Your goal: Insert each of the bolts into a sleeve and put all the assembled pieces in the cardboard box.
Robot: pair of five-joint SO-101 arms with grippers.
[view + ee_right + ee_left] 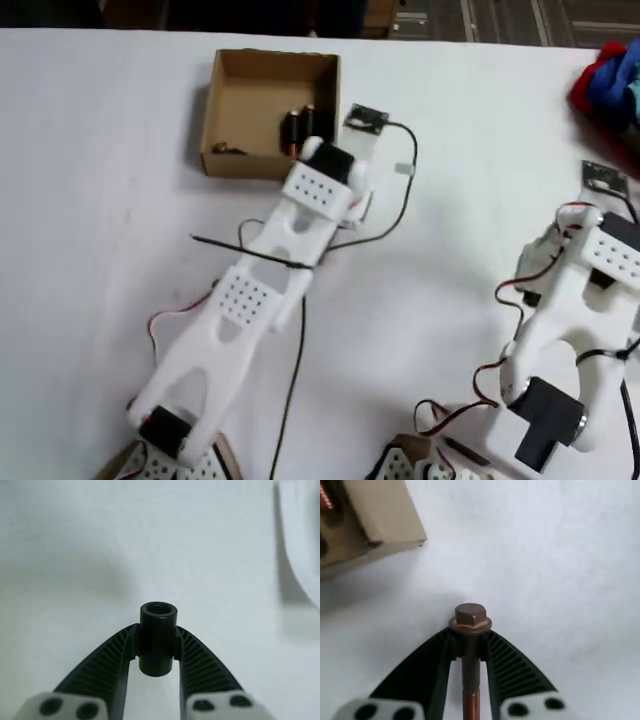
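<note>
Bolt [470, 620]: a brown metal stick with a six-sided head. It looks hard, stiff and smooth. It is small, so it is likely light. It could slip or tip in a loose hold.
Best hold on bolt: on the long part just under the head, I think. The head then works like a stop.
Left claw [469, 640]: pinching the bolt just under the head. The head pokes out past the tips. The long part runs back between the fingers.
Sleeve [158, 637]: a short black tube with a hole in its end. It looks hard and slick, likely light too. It should not break, but it could roll if let go.
Best hold on sleeve: on its round sides, so the hole stays free.
Right claw [156, 632]: pinching the sleeve by its sides. The open end sticks out past the tips.
Box [228, 100]: on the white counter [100, 250], near the left claw. Some done pieces [297, 128] lie inside it.
Bolt and sleeve: well apart, one in each claw, both above the counter.
</note>
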